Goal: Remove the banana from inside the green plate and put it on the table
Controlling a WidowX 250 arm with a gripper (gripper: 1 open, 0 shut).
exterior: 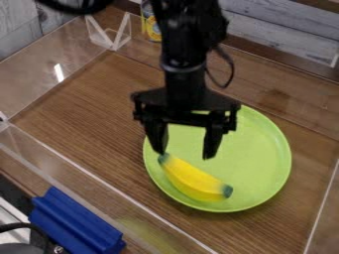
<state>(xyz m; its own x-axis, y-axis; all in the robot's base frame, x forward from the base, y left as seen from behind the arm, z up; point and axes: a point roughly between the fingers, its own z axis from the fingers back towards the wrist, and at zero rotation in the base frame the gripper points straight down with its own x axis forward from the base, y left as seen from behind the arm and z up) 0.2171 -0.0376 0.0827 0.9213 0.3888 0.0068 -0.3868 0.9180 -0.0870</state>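
Observation:
The yellow banana with dark tips lies in the front left part of the lime-green plate, which rests on the brown wood-grain table. My black gripper points straight down over the plate, just behind and above the banana. Its two fingers stand wide apart with nothing between them, one fingertip near the banana's left end and the other a little right of the banana's middle. The gripper is open and holds nothing.
Clear acrylic walls run along the table's edges. A blue block sits outside the wall at the front left. A yellow-labelled container stands behind the arm at the back.

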